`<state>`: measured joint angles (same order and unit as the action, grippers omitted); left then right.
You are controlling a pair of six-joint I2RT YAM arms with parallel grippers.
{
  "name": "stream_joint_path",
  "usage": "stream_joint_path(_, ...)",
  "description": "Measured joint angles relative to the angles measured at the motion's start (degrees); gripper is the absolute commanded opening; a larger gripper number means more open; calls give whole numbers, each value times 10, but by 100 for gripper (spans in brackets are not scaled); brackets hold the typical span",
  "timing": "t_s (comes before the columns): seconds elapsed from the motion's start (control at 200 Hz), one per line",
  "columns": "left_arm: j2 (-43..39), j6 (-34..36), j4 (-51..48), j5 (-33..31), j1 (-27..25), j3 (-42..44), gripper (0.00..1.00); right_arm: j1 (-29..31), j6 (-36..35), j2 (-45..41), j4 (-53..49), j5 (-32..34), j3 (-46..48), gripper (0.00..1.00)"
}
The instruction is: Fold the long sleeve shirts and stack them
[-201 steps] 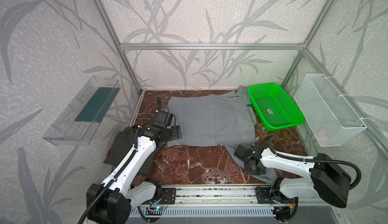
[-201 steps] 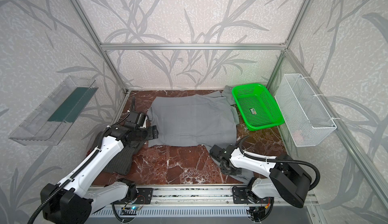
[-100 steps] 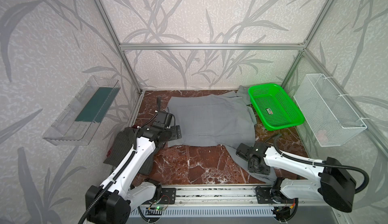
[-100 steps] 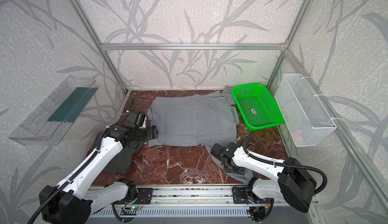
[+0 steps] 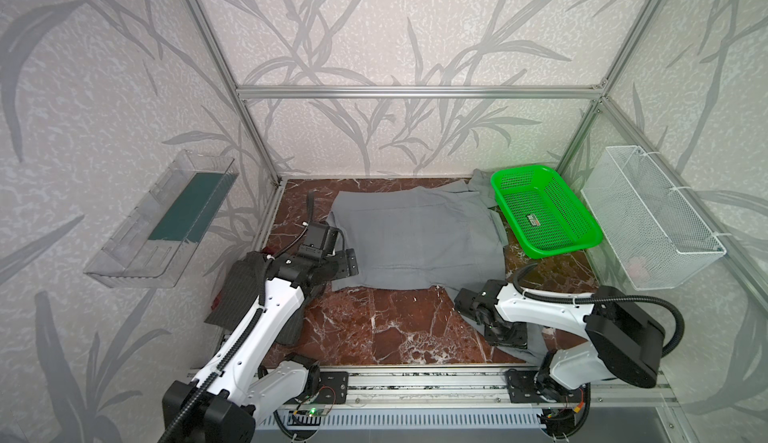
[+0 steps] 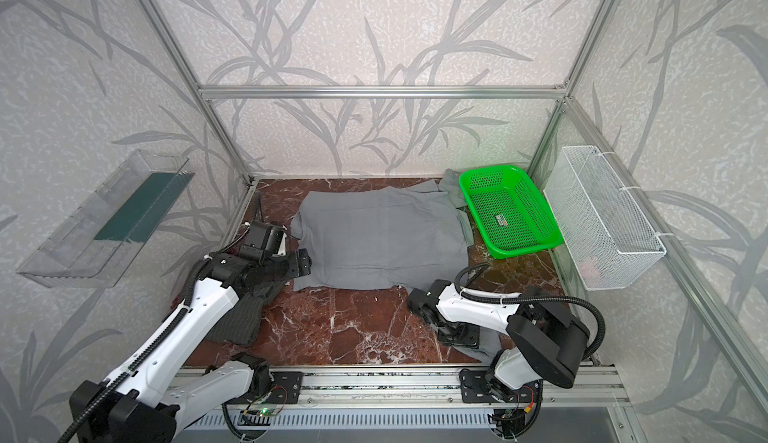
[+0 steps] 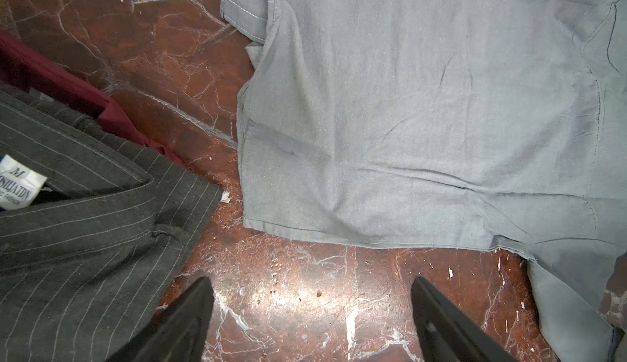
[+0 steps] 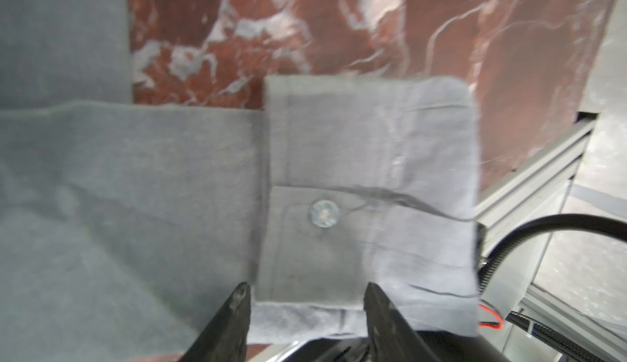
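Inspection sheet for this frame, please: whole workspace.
Surface: red-brown marble tabletop, bare at front centre.
Job's things: plain grey button-up shirt spread flat mid-table, sleeve trailing to its buttoned cuff by the right arm; dark pinstriped shirt bunched at left, under the left arm.
Clutter: green plastic mesh basket beside the grey shirt's far right edge; dark red cloth under the pinstriped shirt.
Grippers: left gripper open over bare marble, empty; right gripper open over the cuff.
Cables: black cable loop above the right wrist.
Surroundings: white wire basket on right wall; clear plastic tray on left wall.
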<state>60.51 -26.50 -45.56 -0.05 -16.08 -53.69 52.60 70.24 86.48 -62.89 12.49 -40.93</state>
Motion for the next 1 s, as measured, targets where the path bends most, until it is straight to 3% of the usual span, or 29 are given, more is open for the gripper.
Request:
stream_joint_path(0.14,0,0,2,0,0,0,91,5,5,21,-6,0,-3,56)
stream_joint_path(0.24,0,0,2,0,0,0,91,7,10,25,-5,4,-2,50)
stream_joint_path(0.76,0,0,2,-1,0,1,91,7,-11,2,24,5,63,0)
stream_joint_path(1.0,2,0,2,-1,0,1,91,9,-43,18,33,5,34,0)
